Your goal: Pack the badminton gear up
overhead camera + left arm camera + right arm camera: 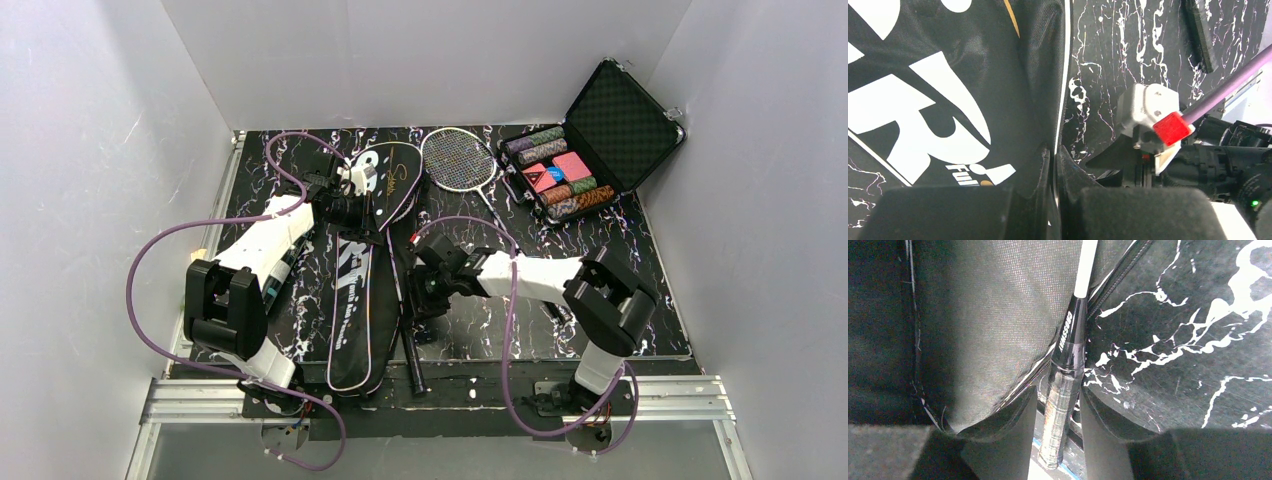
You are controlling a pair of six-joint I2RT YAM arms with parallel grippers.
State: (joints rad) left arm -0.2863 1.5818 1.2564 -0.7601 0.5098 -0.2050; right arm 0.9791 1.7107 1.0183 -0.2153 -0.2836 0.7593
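The black "SPORT" racket bag point(355, 300) lies lengthwise left of centre. My left gripper point(365, 225) is shut on its white-piped edge point(1064, 100), which runs between the pads point(1054, 165). One racket's shaft goes into the bag point(983, 315) and its plastic-wrapped handle point(412, 355) sticks out toward the near edge. My right gripper point(422, 300) straddles that handle point(1060, 400); the jaws are open, with a narrow gap on the left. The second racket point(460, 158) lies on the table at the back. A dark teal-printed tube point(284, 268) shows partly under the left arm. No shuttlecocks show.
An open black hard case of coloured poker chips point(590, 150) stands at the back right. White walls close in the table on three sides. The right arm's wrist with a red tag point(1173, 127) sits close to the left gripper.
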